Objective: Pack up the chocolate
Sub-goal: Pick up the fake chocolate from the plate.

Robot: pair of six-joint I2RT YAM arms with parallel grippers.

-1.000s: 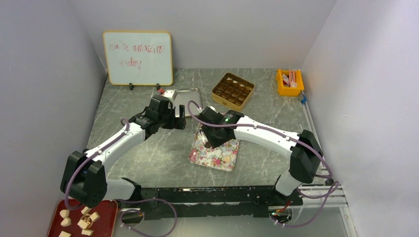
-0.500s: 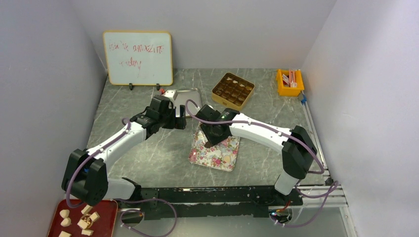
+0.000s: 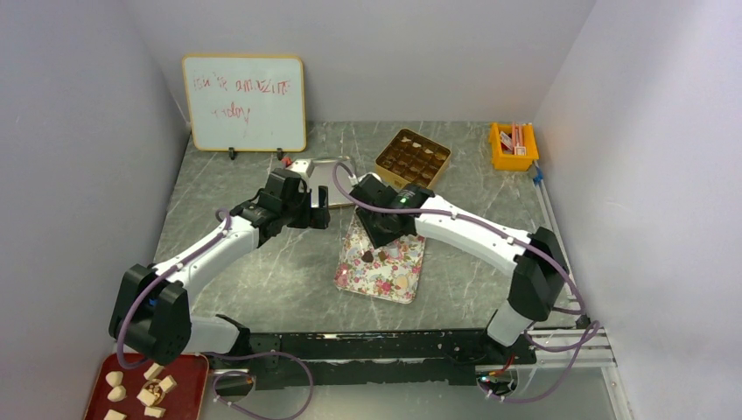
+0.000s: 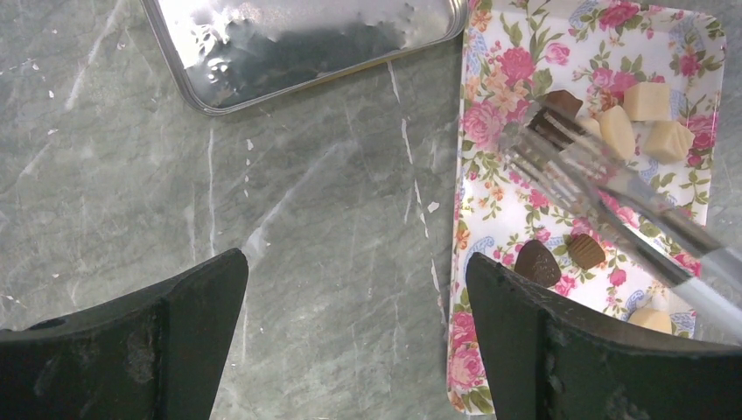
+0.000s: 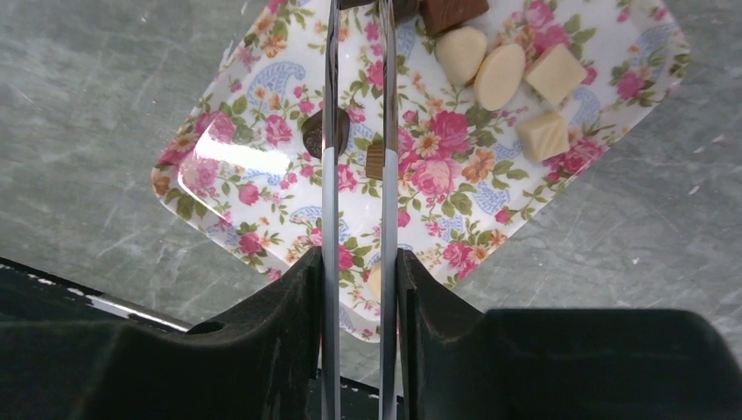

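The chocolate lies on a floral tray (image 3: pixel 385 273): a dark heart (image 4: pixel 535 262), a tan cup (image 4: pixel 585 251) and cream pieces (image 4: pixel 647 101) in the left wrist view. The right wrist view shows a round dark one (image 5: pixel 313 133) and cream ones (image 5: pixel 500 76). My right gripper (image 5: pixel 359 255) is shut on metal tongs (image 5: pixel 330 175). The tong tips reach a dark brown piece (image 4: pixel 560 103) at the tray's far end; I cannot tell if it is pinched. My left gripper (image 4: pixel 357 258) hangs open over bare table just left of the tray, with nothing between its fingers.
A gold compartment box (image 3: pixel 412 160) stands behind the tray, with a silver lid (image 4: pixel 306 44) to its left. A whiteboard (image 3: pixel 244 102) is at the back left and an orange bin (image 3: pixel 514 145) at the back right. A red tray of beige chunks (image 3: pixel 144 389) sits off the table's near left.
My right gripper with the tongs has shifted a little toward the far end of the tray, uncovering dark pieces on its near part. The left arm has not moved.
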